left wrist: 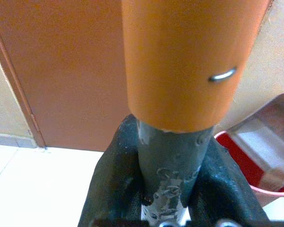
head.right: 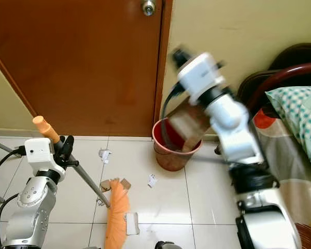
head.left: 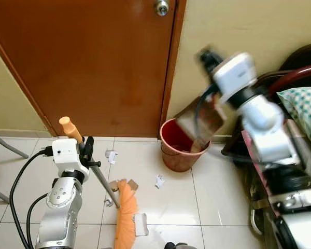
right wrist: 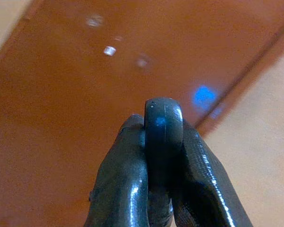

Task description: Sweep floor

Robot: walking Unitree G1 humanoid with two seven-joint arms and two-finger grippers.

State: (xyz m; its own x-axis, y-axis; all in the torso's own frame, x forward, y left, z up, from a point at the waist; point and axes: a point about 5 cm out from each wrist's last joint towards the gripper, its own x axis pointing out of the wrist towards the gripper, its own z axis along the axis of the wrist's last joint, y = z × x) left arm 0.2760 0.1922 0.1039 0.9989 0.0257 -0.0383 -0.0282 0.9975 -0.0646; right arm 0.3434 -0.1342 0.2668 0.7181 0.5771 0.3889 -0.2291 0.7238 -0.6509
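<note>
**Sweeping station at the door: broom held at left, dustpan tipped over bucket at right**

Gripping the broom [head.left: 101,181] near the top of its grey shaft, just below the orange cap: left gripper [head.left: 87,147], fingers pressed onto the shaft from both sides. Confirmed close up in the left wrist view: black pads [left wrist: 114,189] clamped on the scuffed grey tube, with the orange cap above them and a red rim at the frame edge. Shaft slanted down to the orange bristles [head.right: 116,213], resting on the white tiled floor [head.left: 186,199].

Scattered near the bristles: paper scraps [head.left: 140,224], one touching the broom head, others apart toward the door, plus a small brown piece beside the shaft.

Closed brown door [head.left: 93,62] behind, with a round knob at the top.

Standing right of the door frame, against the wall: red bucket [head.left: 180,148]. Held tilted above it, lower edge inside the rim: dustpan [head.left: 201,123], blurred in both eye views.

Raised at upper right: right gripper [right wrist: 163,156], pinching a dark rounded handle end, seen clearly in the right wrist view alone, against the door surface.

Far right: patterned pillow [head.right: 300,116] on dark furniture.
</note>
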